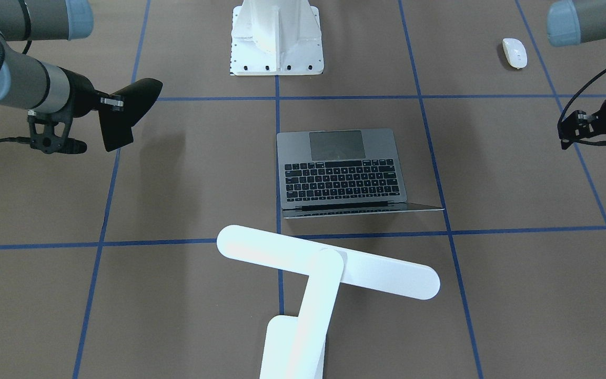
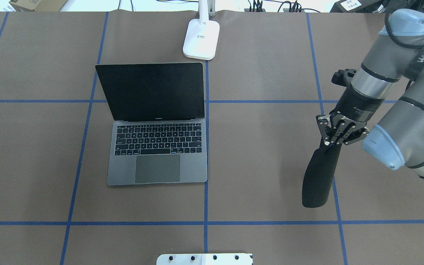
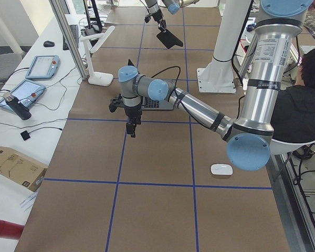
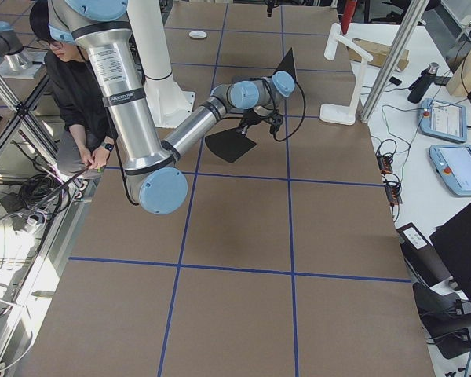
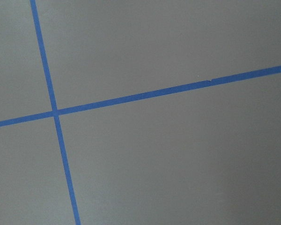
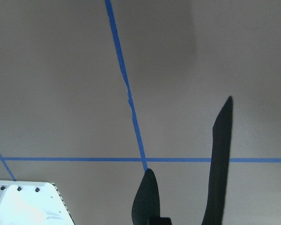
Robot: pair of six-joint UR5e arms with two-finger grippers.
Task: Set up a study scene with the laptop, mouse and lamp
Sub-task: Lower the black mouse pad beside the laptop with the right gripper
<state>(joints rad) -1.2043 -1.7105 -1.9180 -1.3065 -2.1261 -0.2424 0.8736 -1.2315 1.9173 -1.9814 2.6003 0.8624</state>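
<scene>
The laptop [image 2: 156,154] lies open in the table's middle, its dark screen upright; it also shows in the front view [image 1: 340,171]. The white mouse [image 1: 514,52] lies near the robot's base on its left side, also in the left view [image 3: 221,169]. The white lamp [image 1: 329,268] stands beyond the laptop, its base [image 2: 201,38] at the far edge. My right gripper [image 2: 329,141] is shut on a black mat [image 2: 320,176] and holds it above the table, right of the laptop. My left gripper [image 3: 131,131] hangs over bare table, far from the mouse; I cannot tell whether it is open.
The white bolted pedestal [image 1: 276,47] stands at the near edge in front of the laptop. Blue tape lines [image 5: 131,96] grid the brown tabletop. Tablets and cables [image 3: 29,89] lie on the white bench past the far edge. A person [image 4: 71,71] sits beside the robot.
</scene>
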